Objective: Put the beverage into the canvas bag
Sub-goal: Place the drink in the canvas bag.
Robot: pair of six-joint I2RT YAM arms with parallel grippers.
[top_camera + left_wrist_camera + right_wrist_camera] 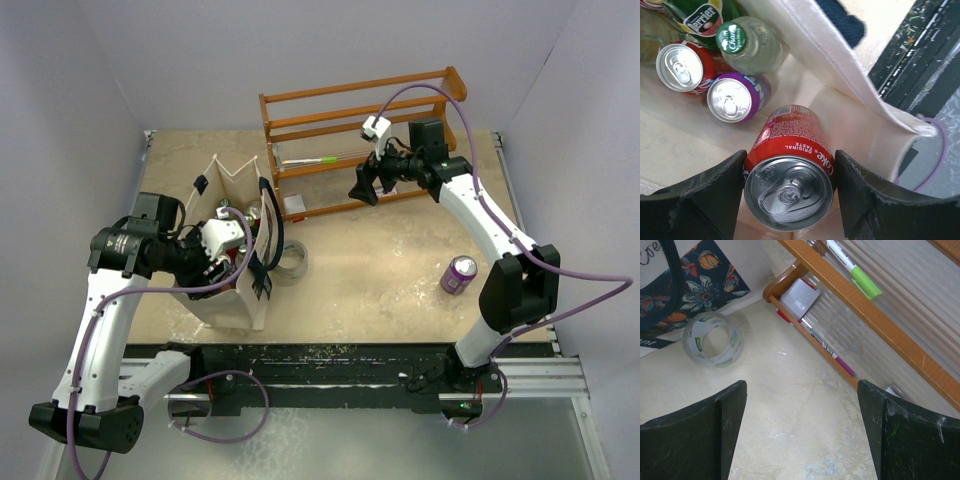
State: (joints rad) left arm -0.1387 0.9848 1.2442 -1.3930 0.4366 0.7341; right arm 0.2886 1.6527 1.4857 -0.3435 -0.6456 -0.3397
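I have the red can [790,132] pinched by its sides in the left gripper [790,172], jaws more than half spread. Its lid faces the wrist and its long axis runs down into the canvas bag [840,65], close to the wall facing the bench's near edge. My right gripper [801,390] hangs wide open and empty before the wooden rack [875,320].

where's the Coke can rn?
Left wrist view: the Coke can is gripped in the left gripper, inside the canvas bag on the table's left side, next to a purple can.
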